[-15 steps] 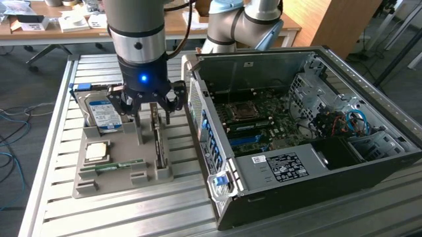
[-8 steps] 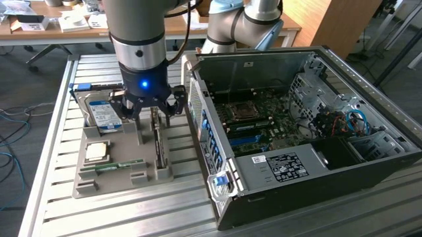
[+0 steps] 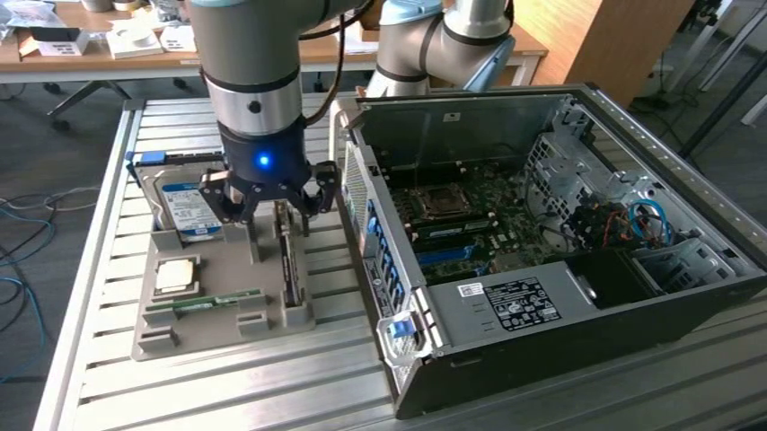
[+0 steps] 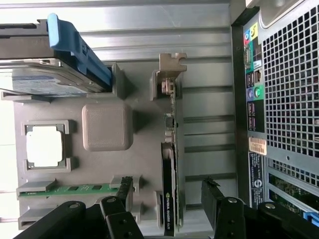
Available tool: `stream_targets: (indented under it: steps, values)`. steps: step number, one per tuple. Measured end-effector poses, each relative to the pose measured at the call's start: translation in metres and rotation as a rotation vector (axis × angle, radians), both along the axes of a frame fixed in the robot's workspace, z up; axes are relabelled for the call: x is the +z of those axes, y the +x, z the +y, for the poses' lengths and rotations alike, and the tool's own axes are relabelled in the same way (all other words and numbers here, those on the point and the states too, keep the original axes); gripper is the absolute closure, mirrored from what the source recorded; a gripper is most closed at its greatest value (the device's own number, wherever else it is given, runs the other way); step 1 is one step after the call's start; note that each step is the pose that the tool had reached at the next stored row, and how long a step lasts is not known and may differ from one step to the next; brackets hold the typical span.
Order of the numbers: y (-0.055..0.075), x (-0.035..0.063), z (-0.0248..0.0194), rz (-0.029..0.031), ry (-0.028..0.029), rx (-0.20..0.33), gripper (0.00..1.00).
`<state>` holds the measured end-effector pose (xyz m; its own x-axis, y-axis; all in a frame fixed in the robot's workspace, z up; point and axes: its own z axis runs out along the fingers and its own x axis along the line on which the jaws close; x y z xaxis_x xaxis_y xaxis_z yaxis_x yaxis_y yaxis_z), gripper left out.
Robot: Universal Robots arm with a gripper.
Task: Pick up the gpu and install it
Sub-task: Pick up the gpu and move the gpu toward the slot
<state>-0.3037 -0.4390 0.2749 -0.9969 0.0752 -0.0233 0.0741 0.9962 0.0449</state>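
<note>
Gripper point(image 3: 278, 214) is wide open, one finger on either side of the gpu point(image 3: 286, 269), not touching it. The card stands on edge in its slot of the grey tray point(image 3: 180, 339), right under the tool, and its edge sticker reads NVIDIA Quadro. Same tray, on the side of the tool away from the open PC case point(image 3: 480, 117): hard drive point(image 3: 192, 214) with a blue-white label, CPU point(image 3: 176, 274), green memory stick point(image 3: 204, 302).
</note>
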Motion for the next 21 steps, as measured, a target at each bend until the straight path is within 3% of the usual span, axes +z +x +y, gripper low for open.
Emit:
stream_targets:
  steps: [15, 21]
  values:
    - [0.0, -0.0255, 0.0, 0.0, -0.0001, 0.0, 0.34]
    - [0.0, -0.0313, 0.0, 0.0, 0.0, 0.0, 0.34]
